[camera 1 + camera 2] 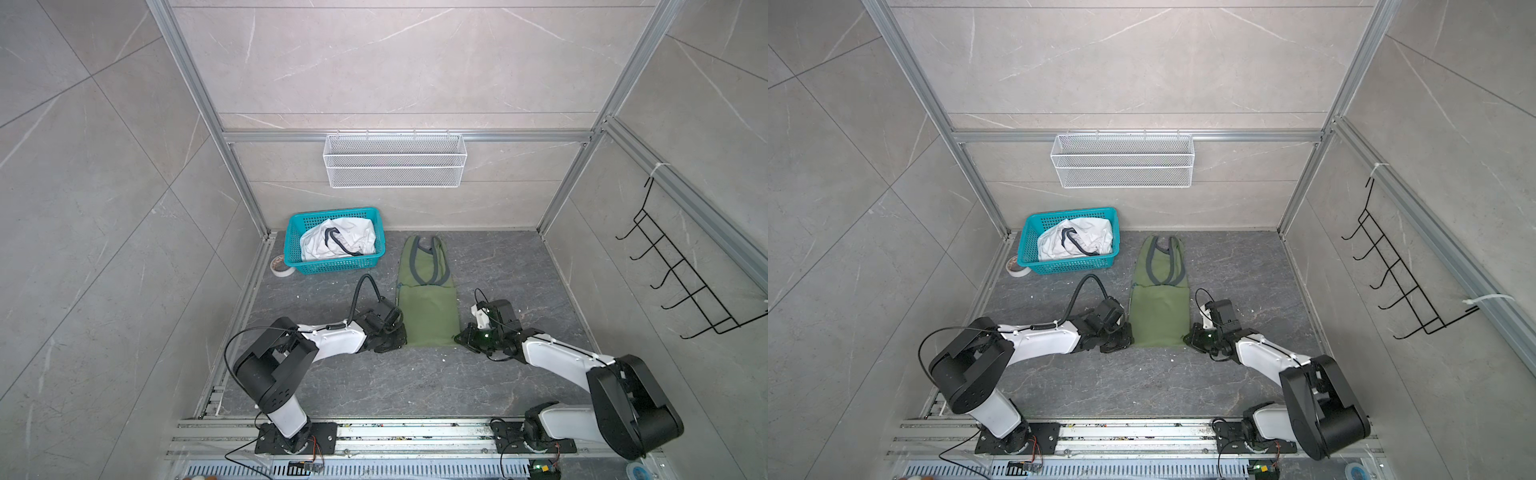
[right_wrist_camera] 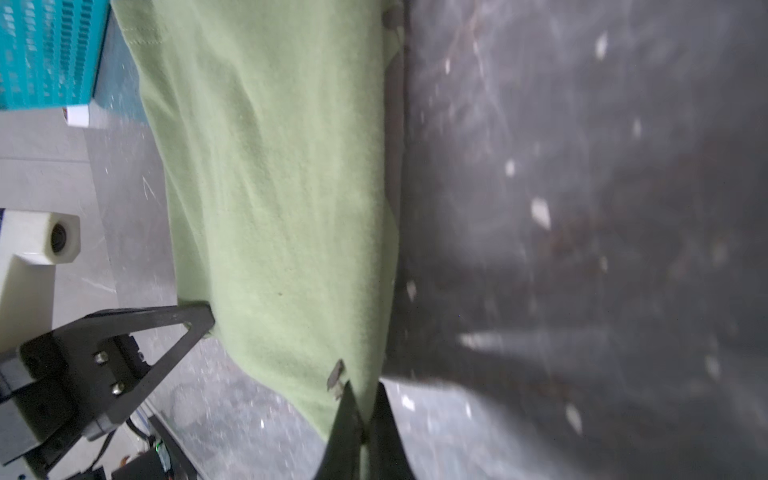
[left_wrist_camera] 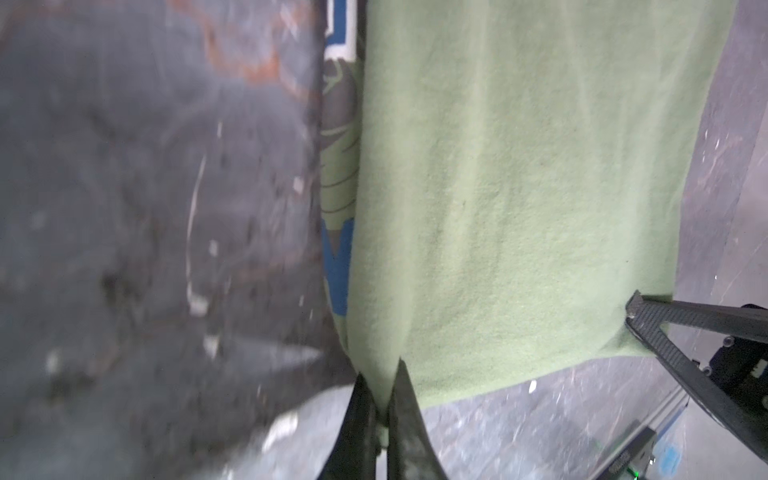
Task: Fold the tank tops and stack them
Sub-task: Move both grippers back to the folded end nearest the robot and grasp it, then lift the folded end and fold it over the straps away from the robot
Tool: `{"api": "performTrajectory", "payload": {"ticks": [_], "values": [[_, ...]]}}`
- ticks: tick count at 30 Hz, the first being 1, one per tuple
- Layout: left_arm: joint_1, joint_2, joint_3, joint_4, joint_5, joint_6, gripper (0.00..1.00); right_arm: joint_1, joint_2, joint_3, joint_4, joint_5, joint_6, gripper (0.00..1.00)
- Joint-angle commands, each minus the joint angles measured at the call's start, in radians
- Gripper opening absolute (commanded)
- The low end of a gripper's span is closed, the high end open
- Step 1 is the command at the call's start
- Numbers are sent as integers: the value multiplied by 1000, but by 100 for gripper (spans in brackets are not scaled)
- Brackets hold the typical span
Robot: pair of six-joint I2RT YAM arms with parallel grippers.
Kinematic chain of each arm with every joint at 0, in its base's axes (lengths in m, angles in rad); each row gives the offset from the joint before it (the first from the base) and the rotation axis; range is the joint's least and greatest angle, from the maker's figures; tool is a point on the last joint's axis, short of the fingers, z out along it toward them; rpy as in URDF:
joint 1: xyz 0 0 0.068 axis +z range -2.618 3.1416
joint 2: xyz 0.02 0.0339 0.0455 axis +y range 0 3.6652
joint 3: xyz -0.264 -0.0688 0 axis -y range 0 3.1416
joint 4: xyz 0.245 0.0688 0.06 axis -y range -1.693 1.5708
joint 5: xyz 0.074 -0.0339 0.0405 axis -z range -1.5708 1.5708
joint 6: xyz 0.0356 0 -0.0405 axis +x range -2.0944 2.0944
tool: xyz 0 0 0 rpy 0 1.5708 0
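The olive green tank top [image 1: 428,307] [image 1: 1158,311] lies on the dark table, folded lengthwise into a narrow strip with its grey-trimmed straps toward the back wall. My left gripper [image 1: 401,338] [image 3: 381,370] is shut on its near left corner, and my right gripper [image 1: 459,336] [image 2: 363,384] is shut on its near right corner. Green cloth [image 3: 519,187] [image 2: 270,187] is pinched between both pairs of jaws, and a strip of blue lettering shows under the fold in the left wrist view. The white tank top [image 1: 338,241] [image 1: 1075,241] sits crumpled in the teal basket [image 1: 340,266] [image 1: 1071,266].
A roll of white tape [image 1: 282,266] lies left of the basket. A white wire basket [image 1: 395,162] hangs on the back rail and a black hook rack [image 1: 681,274] on the right wall. Aluminium frame posts edge the table.
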Motion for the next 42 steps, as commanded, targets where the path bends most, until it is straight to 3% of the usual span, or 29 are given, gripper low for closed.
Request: {"api": "performTrajectory", "payload": {"ticks": [1, 10, 14, 21, 28, 34, 42], "values": [[-51, -106, -56, -35, -65, -63, 0, 13, -114, -35, -153, 41, -4, 0], [-272, -365, -43, -229, -234, -189, 0, 49, -522, 41, -578, 61, 19, 0], [-295, -416, 49, -279, -272, -171, 0, 50, -552, 159, -639, 76, 14, 0], [-240, -355, 284, -336, -371, -19, 0, 50, -372, 348, -560, 216, -45, 0], [-50, -171, 473, -302, -270, 81, 0, 39, -94, 531, -429, 258, -101, 0], [94, -23, 592, -279, -180, 94, 0, 5, 136, 677, -365, 235, -116, 0], [216, 178, 780, -270, -46, 117, 0, -45, 331, 851, -338, 227, -119, 0]]}}
